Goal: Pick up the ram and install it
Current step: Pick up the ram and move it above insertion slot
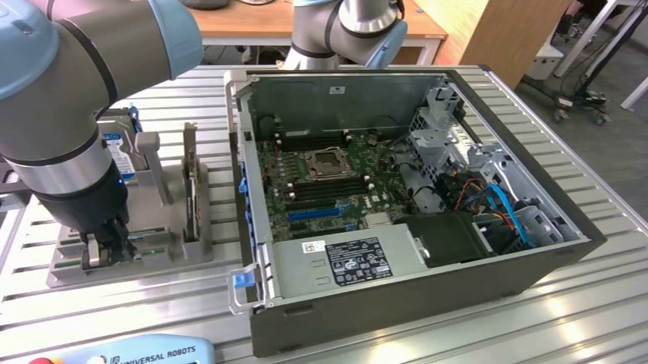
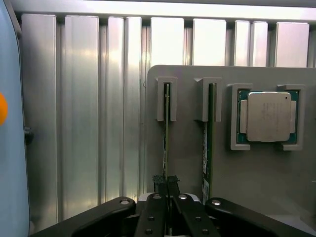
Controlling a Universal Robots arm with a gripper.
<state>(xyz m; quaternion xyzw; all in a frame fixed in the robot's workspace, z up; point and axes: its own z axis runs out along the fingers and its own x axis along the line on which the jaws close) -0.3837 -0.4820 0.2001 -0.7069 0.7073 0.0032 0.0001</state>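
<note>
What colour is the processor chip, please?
The processor chip is silver; the wrist view shows it best.

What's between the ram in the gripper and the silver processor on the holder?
In the wrist view, a second ram stick stands on edge in its own slot, between the gripped ram and the processor.

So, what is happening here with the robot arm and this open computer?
The robot arm's gripper is down at a grey holder beside the open computer case. Its jaws are shut on the thin edge of the ram, which stands in its slot in the holder. A second stick and a processor chip sit in the holder next to it. The ram is not yet in the computer.
</note>
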